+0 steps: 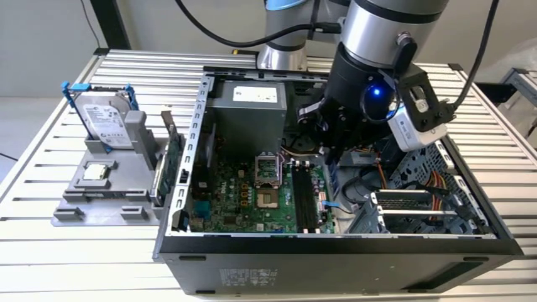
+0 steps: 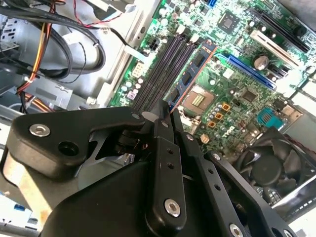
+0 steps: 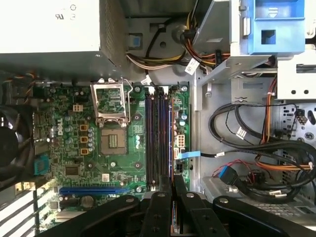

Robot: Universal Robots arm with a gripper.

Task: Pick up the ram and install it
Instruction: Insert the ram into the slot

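my counter (image 1: 75, 251) is a slatted metal top, and the biggest thing on it is the open computer case (image 1: 336, 258), lying on its side with the motherboard (image 1: 243, 201) facing up. inside the case, toward the far wall, sits the grey power supply box (image 1: 248, 116). in the first wrist view the motherboard (image 3: 74, 143) shows its bare processor socket (image 3: 112, 140) with the metal latch frame swung up, and just beside it the row of dark memory slots (image 3: 154, 138). bundles of cables (image 3: 256, 153) lie in the bay next to the board. outside the case, on the exterior view's left, a grey holder (image 1: 105, 192) carries the hard drive (image 1: 107, 123) standing upright with its blue handle.

my arm reaches down into the case over the slots. my pincer (image 2: 168, 116) is closed tight on the ram (image 2: 190, 74), gripping one end of the thin stick edge-on between the fingers (image 2: 163, 158). the ram hangs just above the memory slots, running along their length, close to the slot farthest from the socket. i cannot tell whether it touches the slot.
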